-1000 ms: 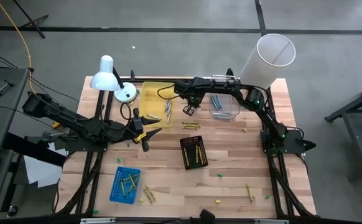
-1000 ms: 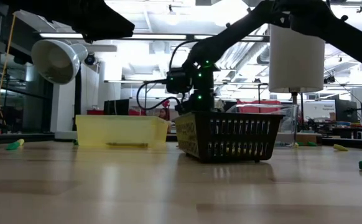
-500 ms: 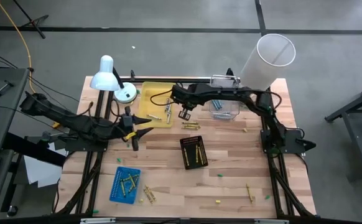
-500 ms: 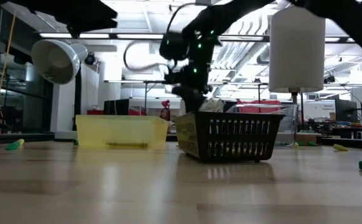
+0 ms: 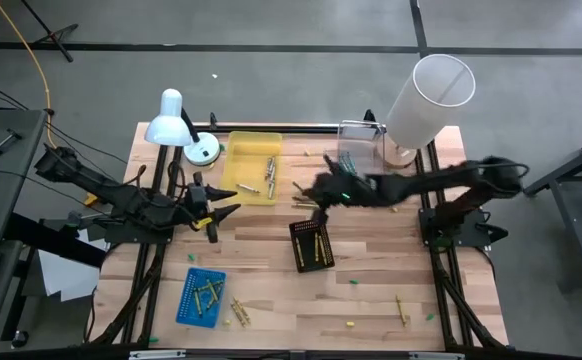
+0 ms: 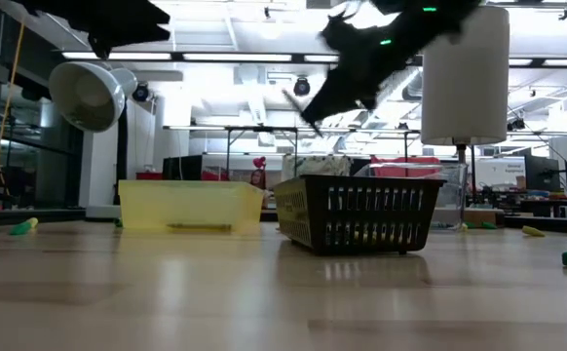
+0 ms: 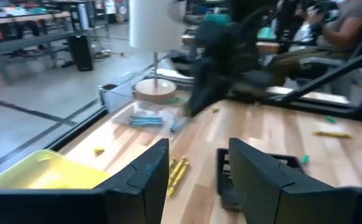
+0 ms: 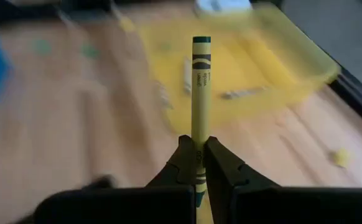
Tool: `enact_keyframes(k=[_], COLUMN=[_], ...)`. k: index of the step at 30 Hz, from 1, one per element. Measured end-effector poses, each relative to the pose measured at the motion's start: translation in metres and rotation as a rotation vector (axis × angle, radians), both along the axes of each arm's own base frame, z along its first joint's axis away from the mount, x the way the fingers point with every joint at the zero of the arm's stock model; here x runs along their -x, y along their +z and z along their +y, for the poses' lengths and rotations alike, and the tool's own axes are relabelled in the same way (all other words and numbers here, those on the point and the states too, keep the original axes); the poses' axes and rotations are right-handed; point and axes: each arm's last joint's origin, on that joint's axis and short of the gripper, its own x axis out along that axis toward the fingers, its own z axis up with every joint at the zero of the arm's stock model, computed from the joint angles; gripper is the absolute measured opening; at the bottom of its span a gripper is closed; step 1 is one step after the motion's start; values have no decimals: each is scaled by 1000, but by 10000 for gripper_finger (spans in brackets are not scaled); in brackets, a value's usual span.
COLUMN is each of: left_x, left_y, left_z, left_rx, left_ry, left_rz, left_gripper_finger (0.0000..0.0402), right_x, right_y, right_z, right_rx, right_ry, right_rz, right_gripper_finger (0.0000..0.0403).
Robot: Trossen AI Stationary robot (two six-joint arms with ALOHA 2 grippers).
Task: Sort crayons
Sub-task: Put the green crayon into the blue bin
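Right jaws: your right gripper [image 8: 198,163] is clamped on one yellow-green crayon [image 8: 199,106], which stands straight out past the fingertips.
Right gripper place: it hangs above the table between the yellow tray [image 5: 252,166] and the black basket [image 5: 311,243], well clear of the basket rim in the low view.
Left jaws: your left gripper [image 7: 193,168] stands part open with nothing between the fingers.
Left gripper place: it waits over the left of the table, just beside the yellow tray's near corner.
Crayons: a few lie in the yellow tray, several in the black basket, some bluish ones in the clear bin [image 5: 356,165], more in the blue tray [image 5: 199,296]; loose ones lie on the wood near the blue tray and toward the front right.
Edges: the lamp [image 5: 170,121] and yellow tray crowd the back left; the white cylinder [image 5: 426,95] stands at the back right corner.
Open room: bare wood runs between the basket and the blue tray, and across the front middle.
Change: a second ago the right gripper was higher up the table by the yellow tray and clear bin; now it has swung toward the basket, jaws drawn fully together. The left gripper has pulled back slightly leftward.
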Motion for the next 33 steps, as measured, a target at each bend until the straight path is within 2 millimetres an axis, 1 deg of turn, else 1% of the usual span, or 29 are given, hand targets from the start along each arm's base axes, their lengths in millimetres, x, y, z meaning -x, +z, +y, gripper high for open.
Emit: enact_keyframes(k=[2,5,8,10,13,18,29,31,33], left_x=[-2,-10,-20,-26,-34,-38,-21,-20,-19], left_y=[-2,-6,-13,-19,-27,-28,-7,-6,-5], left_z=[0,0,-1,-1,0,3,4,5,6], left_rx=[-8,-18,-45,-70,-97,-97,-82,-80,-79], left_ry=[28,55,46,6,-66,-108,-113,-102,-88], left_rz=[7,12,-13,-27,-33,-33,-145,-154,-158], left_gripper_finger=[154,154,154,154,154,154,154,154,154], right_x=[18,37,49,53,55,54,53,49,41], right_y=[-5,-10,-19,-21,-23,-21,-24,-30,-38], right_z=[13,28,38,43,49,52,52,53,54], right_rx=[-22,-29,-33,-10,32,41,20,-4,-29], right_ry=[27,85,126,158,194,213,211,206,214], right_rz=[-134,-334,-449,-497,-507,-509,-491,-496,-507], right_gripper_finger=[0,0,0,0,0,0,0,0,0])
